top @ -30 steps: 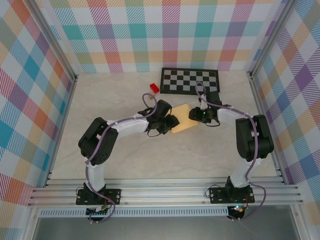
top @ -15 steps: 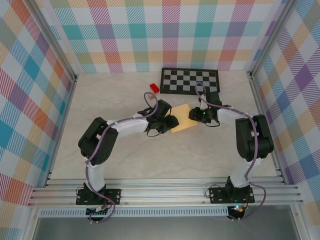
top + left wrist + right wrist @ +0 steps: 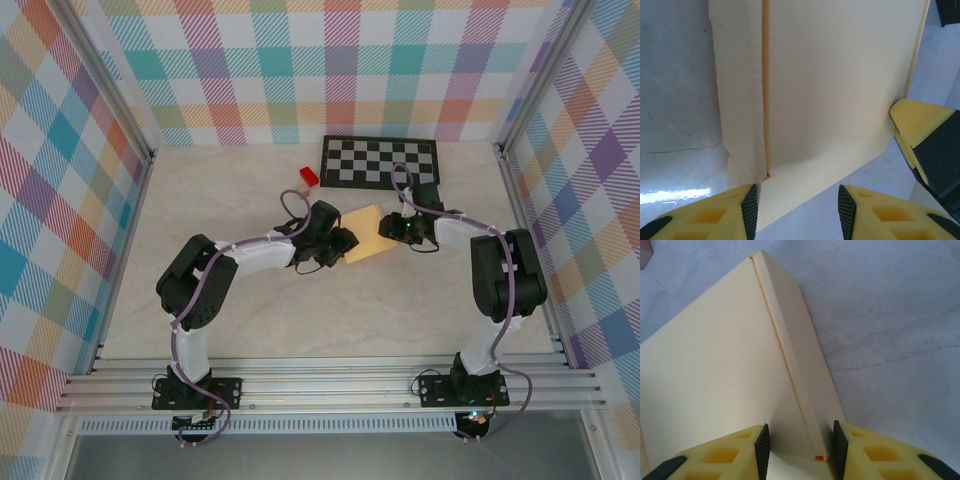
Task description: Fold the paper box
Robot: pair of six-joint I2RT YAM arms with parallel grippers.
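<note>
left jaws are sitting partway open, with the black pads straddling the near corner of the paper box. one pad is overlapping the folded-over flap and the other is hanging over bare surface just beside the box edge, so they're not clamping anything

right jaws are standing partway open too, pads sitting either side of the narrow folded strip along the box's edge. the box is running wider than the gap, so I'm not seeing a pinch there, and I can't tell if the pads are actually touching the card

from above, the box is lying flat mid-surface, pale yellow, between the two arms, with left jaws at its left end and right jaws at its right end. a red block is sitting behind and left of it, near the corner of the checkerboard mat lying at the back
</note>
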